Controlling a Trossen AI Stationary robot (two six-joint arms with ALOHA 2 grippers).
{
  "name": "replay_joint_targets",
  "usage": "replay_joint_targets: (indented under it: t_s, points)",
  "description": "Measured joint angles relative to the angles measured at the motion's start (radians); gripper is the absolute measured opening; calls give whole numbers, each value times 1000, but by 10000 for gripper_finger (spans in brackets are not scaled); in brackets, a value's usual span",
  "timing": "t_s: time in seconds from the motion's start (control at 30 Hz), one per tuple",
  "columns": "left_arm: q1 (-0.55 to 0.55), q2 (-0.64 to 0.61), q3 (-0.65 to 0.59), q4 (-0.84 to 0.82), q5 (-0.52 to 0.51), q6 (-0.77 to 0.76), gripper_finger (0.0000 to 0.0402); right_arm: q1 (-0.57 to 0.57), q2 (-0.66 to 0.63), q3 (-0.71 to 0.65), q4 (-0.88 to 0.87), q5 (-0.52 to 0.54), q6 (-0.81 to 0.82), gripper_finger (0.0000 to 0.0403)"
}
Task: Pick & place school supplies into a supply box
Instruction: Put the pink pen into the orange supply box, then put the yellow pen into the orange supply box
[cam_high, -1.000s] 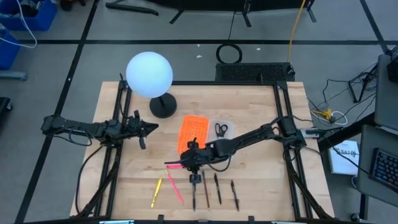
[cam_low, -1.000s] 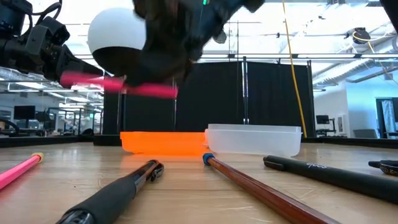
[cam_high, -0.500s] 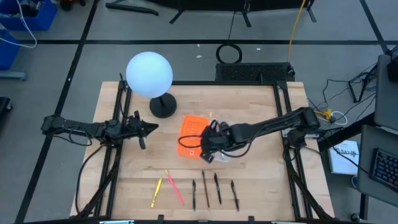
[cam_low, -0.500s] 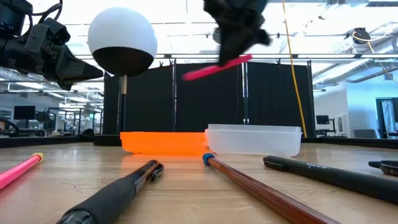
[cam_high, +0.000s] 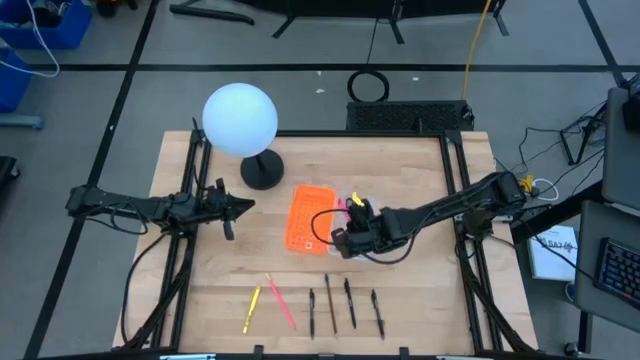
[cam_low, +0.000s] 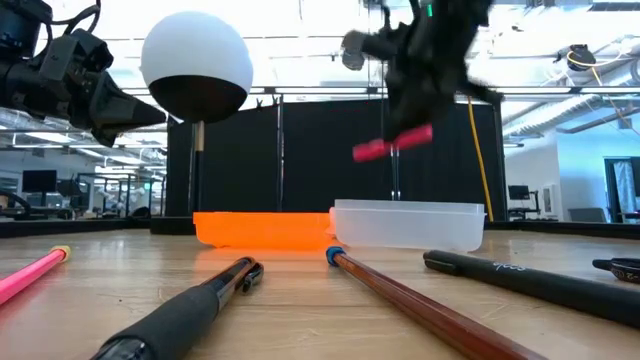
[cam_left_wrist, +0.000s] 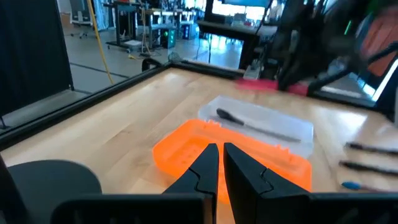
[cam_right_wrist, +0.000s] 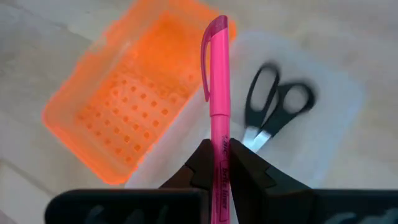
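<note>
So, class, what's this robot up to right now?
The right end effector holds a pink highlighter in the air over the clear supply box, where scissors already lie. The orange tray sits beside the box. The left end effector waits, shut, at the table's left. More pens remain along the front edge.

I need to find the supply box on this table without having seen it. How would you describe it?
Start at the white globe lamp on the wooden table. Toward the table's middle two small trays sit side by side, under the right gripper, which holds a pink pen. The supply box is the clear one with scissors inside; the orange tray is perforated.
</note>
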Motion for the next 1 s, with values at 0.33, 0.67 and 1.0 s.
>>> replay_joint_targets:
  t_s: [0.33,0.67,1.0]
  points:
    - [0,0,0,14,79,-50,31,-54,0,-406,738,7,85,21]
    - [0,0,0,26,94,17,31,-66,0,-493,783,31,189,21]
    - [0,0,0,74,92,36,31,-71,-1,-493,788,-27,160,118]
